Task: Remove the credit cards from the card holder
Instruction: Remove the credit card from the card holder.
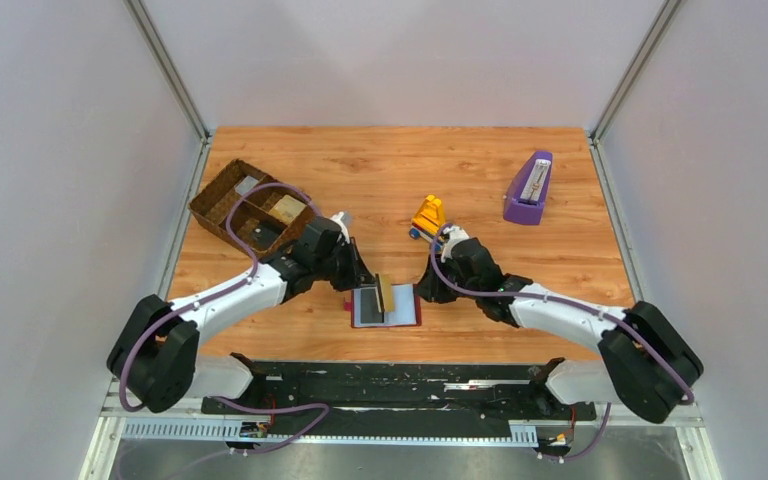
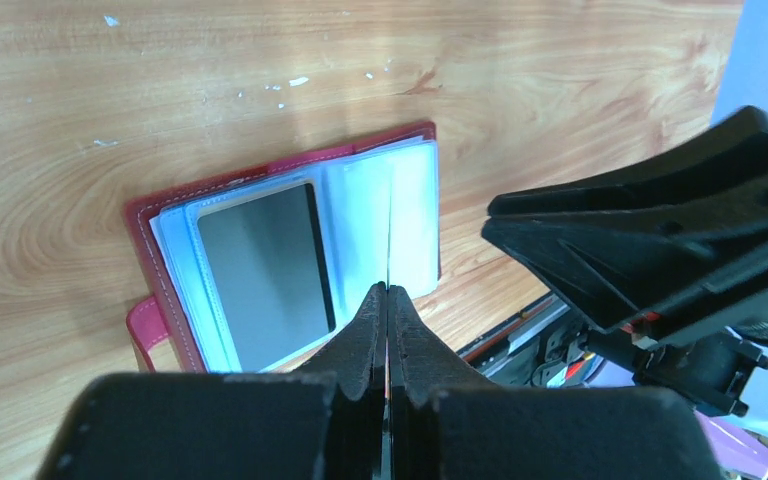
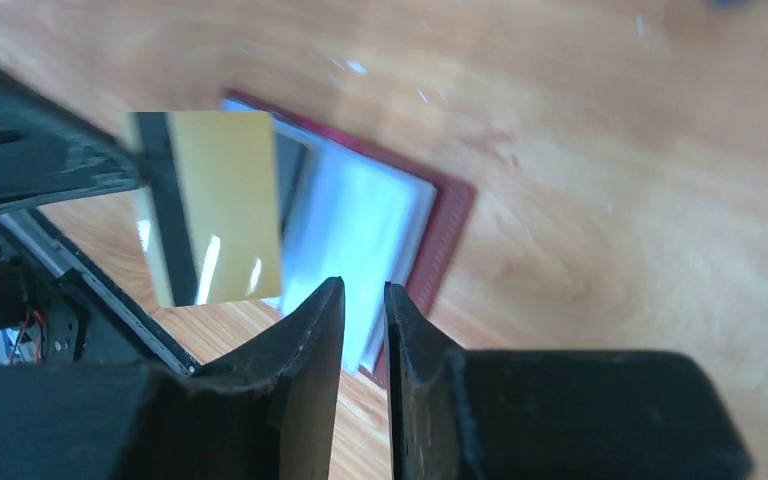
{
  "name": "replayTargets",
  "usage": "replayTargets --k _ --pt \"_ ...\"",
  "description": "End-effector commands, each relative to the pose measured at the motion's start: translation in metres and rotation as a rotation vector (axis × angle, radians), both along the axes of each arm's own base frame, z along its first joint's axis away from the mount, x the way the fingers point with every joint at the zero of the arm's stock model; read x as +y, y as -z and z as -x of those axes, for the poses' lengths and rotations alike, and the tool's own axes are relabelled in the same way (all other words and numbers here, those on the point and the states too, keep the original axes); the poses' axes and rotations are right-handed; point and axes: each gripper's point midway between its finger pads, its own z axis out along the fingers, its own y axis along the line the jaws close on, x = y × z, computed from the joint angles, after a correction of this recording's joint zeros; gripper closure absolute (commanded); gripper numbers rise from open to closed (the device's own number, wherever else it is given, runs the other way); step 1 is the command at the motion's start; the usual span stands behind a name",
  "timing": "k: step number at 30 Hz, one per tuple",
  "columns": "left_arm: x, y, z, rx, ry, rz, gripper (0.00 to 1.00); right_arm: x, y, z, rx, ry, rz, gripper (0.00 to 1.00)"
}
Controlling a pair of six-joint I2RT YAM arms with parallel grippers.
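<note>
The card holder point(image 2: 355, 215) lies opened flat on the desk point(image 1: 410, 170), close to the near edge. It sits directly below the left end effector point(image 2: 388, 295) and just left of the right end effector point(image 3: 363, 295). It is a dark red leather booklet with pale stitching along its border. A small red snap tab point(image 2: 145, 330) sticks out from one side, and pale grey-blue plastic sleeves are fanned open inside. One sleeve shows a dark grey card point(image 2: 265, 275).

The left end effector is pressed together on a gold card point(image 3: 215, 205) with a black stripe down one side. The card is lifted clear above the open sleeves; from the left wrist it shows only as a thin edge between the fingers. The right end effector hovers beside the holder's right edge with its fingers a narrow gap apart and nothing between them.

Beyond the right end effector stands a small yellow toy point(image 1: 427, 215). Farther out and to its right is a purple wedge-shaped stand point(image 1: 528, 188). A brown wicker basket point(image 1: 250, 207) sits beyond the left end effector, to its left.
</note>
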Motion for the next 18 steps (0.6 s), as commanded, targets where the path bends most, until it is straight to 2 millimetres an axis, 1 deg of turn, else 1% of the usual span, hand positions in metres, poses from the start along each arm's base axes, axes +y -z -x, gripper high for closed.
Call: replayTargets --k 1,6,8,9,13,16,18 --pt "0.008 -0.026 -0.008 -0.064 -0.023 -0.017 1.0 0.015 -0.067 -0.022 -0.44 -0.168 -0.083 0.77" --pt "0.008 -0.043 -0.008 -0.051 -0.069 0.043 1.0 0.02 -0.098 -0.002 -0.838 -0.347 -0.077 0.72" --pt "0.007 -0.051 -0.007 -0.039 -0.093 0.076 1.0 0.021 -0.1 0.008 -0.961 -0.421 -0.043 0.71" --pt "0.007 -0.053 -0.007 -0.036 -0.099 0.084 1.0 0.025 -0.103 0.015 -1.017 -0.453 -0.034 0.69" --pt "0.007 -0.062 -0.007 -0.015 -0.138 0.128 1.0 0.03 -0.101 0.028 -1.133 -0.508 0.028 0.59" --pt "0.006 -0.071 -0.007 -0.015 -0.16 0.165 1.0 0.037 -0.1 0.036 -1.18 -0.54 0.046 0.56" --pt "0.006 -0.074 -0.007 -0.015 -0.166 0.177 1.0 0.039 -0.1 0.034 -1.21 -0.522 0.079 0.54"
